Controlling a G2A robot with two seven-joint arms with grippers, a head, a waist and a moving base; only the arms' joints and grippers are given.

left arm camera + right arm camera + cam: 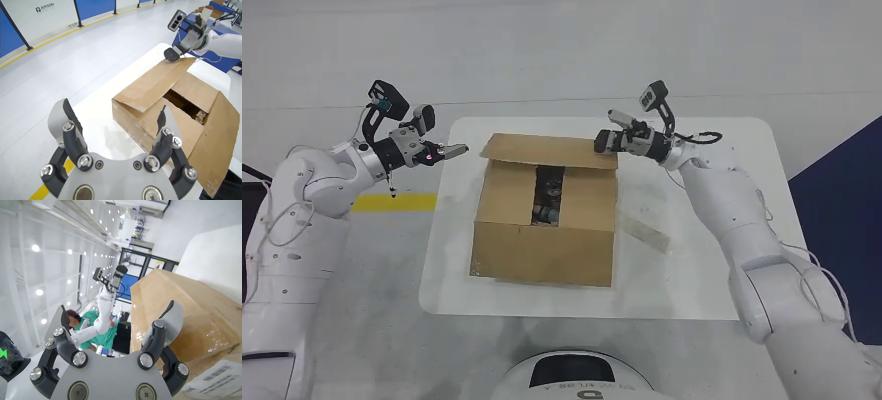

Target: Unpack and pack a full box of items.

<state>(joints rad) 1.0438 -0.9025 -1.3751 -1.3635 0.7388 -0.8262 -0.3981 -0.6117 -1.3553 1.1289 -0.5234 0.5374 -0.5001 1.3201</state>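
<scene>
Box (542, 235) mid-counter (692, 270); right gripper (604, 141), spread wide and empty, touches the far flap (542, 150) at its upper-right corner, nearer than the left gripper (454, 151), wide open and empty, upper left.

Looks like a robotics lab set up in a big industrial hall. You've got a pale floor (56, 66) with a yellow line (392, 201) taped on it and blue panels (92, 7) on black stands as dividers. There's a high white ceiling (56, 237) dotted with round lights (35, 248), and the white worktop (712, 290) just sits out on the open floor.
</scene>
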